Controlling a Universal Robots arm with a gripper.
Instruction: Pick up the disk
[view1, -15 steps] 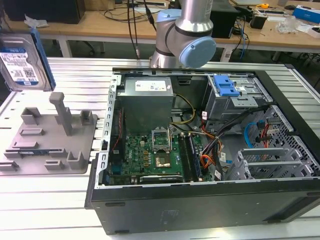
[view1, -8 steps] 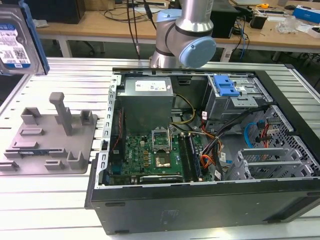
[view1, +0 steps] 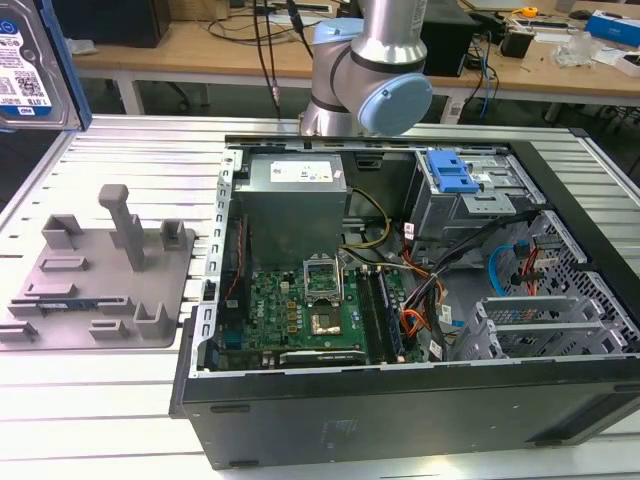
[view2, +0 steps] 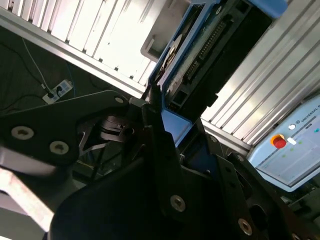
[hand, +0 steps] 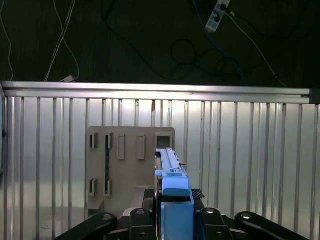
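Already lifted clear, the disk (view1: 28, 62) hangs in the air at the upper corner of the exterior view's left, its white-and-blue label facing the camera and a blue side rail running down its edge. Nothing of it touches the ribbed metal counter (view1: 120, 150), so the pick appears done, as far as these pictures tell. In the first wrist view the gripper (hand: 172, 220) is closed on the disk (hand: 170, 170), which stands on edge between its dark fingers (hand: 140, 220) with the blue rail uppermost. Directly below it lies the grey fixture tray (hand: 125, 165) with its slots and posts, well apart from the drive. The second wrist view looks along the black gripper body to the disk (view2: 200, 45), its connector edge and blue rail in sight. The open computer case (view1: 400, 300) sits on the counter to the exterior view's right of the tray (view1: 100, 280).
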